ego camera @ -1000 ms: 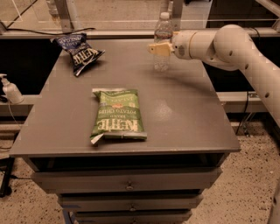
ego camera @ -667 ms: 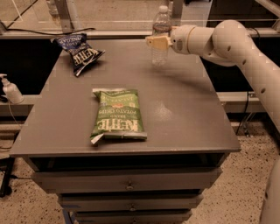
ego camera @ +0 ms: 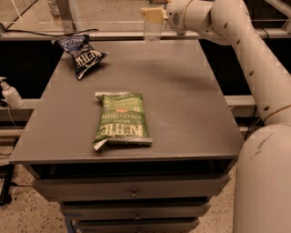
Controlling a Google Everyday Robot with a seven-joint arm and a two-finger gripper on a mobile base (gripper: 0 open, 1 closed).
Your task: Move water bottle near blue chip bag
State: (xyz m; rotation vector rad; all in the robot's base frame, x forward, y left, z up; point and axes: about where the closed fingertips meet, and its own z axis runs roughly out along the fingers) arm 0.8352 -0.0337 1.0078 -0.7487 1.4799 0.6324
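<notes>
The water bottle (ego camera: 153, 30) is a small clear ribbed bottle, and its top is cut off by the upper edge of the camera view. My gripper (ego camera: 154, 13) is shut on its middle and holds it over the far edge of the table. The blue chip bag (ego camera: 82, 53), dark navy with white lettering, lies at the table's far left corner, well to the left of the bottle. My white arm (ego camera: 236, 41) reaches in from the right.
A larger green Kettle chip bag (ego camera: 121, 119) lies flat in the middle of the grey table (ego camera: 191, 104). A white pump dispenser (ego camera: 10, 93) stands off the table at the left. Drawers (ego camera: 132, 191) sit below the tabletop.
My gripper has lifted the water bottle off the table and carried it up and to the left, toward the blue chip bag. Both bags lie as before.
</notes>
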